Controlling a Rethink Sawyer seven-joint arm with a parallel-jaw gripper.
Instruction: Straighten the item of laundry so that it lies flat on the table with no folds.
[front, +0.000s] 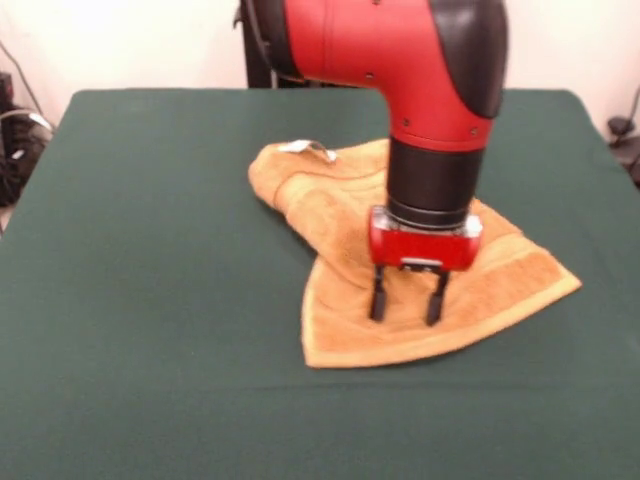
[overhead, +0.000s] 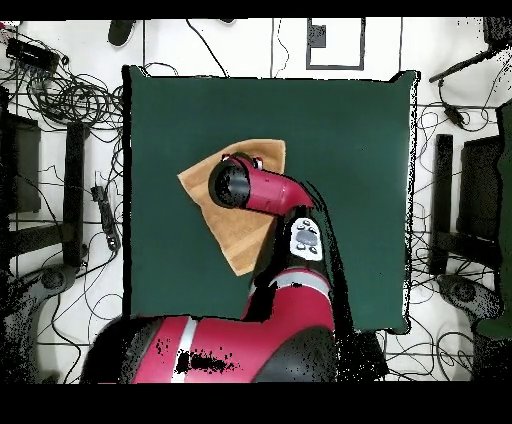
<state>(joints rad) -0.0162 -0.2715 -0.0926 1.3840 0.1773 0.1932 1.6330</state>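
The item of laundry (front: 330, 195) is an orange-tan terry towel lying rumpled near the middle of the dark green table (front: 150, 300). Its far left part is bunched and folded over, with a small white label tag (front: 305, 148) on top; its near part spreads out to a point at the right. My gripper (front: 407, 313) hangs over the towel's near part, open, with both black fingertips at or just above the cloth and nothing held. In the overhead view the towel (overhead: 235, 230) shows as a folded, roughly triangular shape, partly hidden under the arm (overhead: 250, 187), which also hides the gripper.
Green table surface surrounds the towel on all sides. Cables and equipment (overhead: 60, 90) lie on the floor around the table's edges.
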